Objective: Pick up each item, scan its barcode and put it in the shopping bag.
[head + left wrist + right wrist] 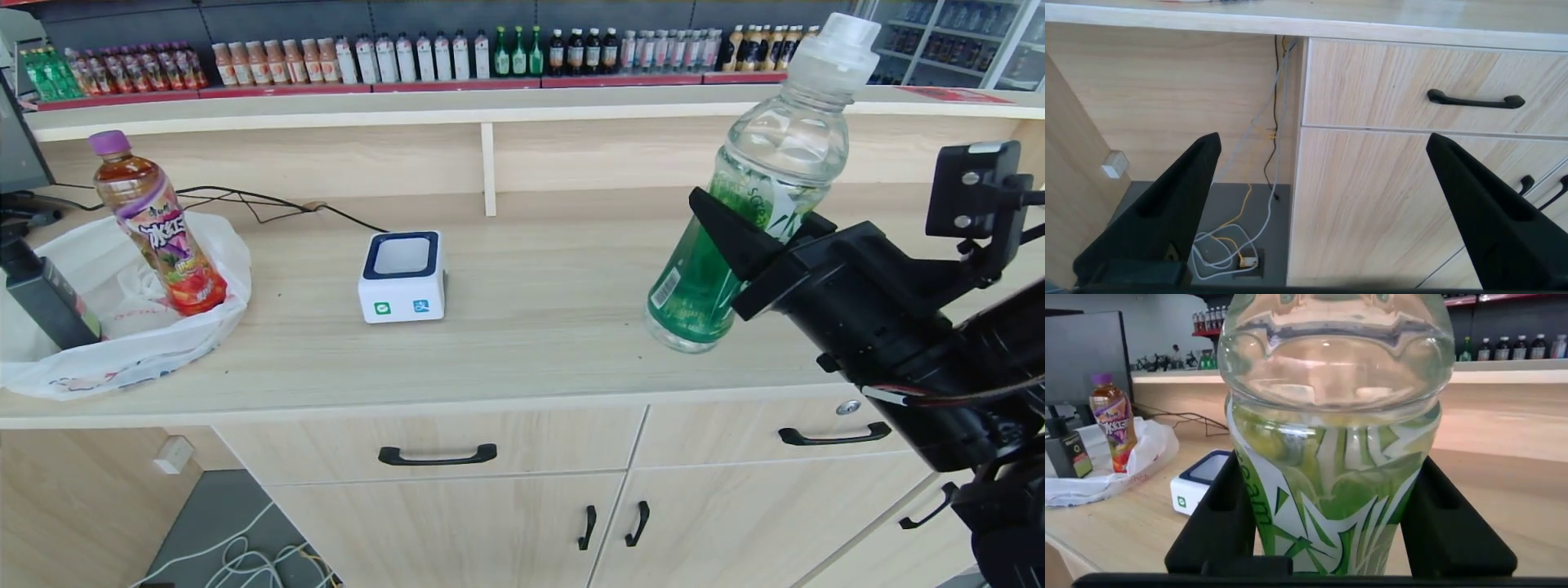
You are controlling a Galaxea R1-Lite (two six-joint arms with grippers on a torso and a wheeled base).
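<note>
My right gripper [755,237] is shut on a green-labelled clear bottle [751,196] with a white cap, held tilted above the counter's right side, barcode near its base. The same bottle [1335,441] sits between the right gripper's fingers [1212,523]. A white barcode scanner [402,276] with a dark-framed window stands mid-counter, to the left of the held bottle. A white shopping bag [106,359] lies at the counter's left with a purple-capped tea bottle [159,229] leaning in it. My left gripper [1319,204] is open, below the counter edge facing the cabinet fronts.
A black cable [269,204] runs along the counter behind the scanner. A dark monitor stand [41,294] rises by the bag at the far left. A raised back ledge [490,114] borders the counter; drink shelves stand beyond. Drawers with black handles [437,455] lie below.
</note>
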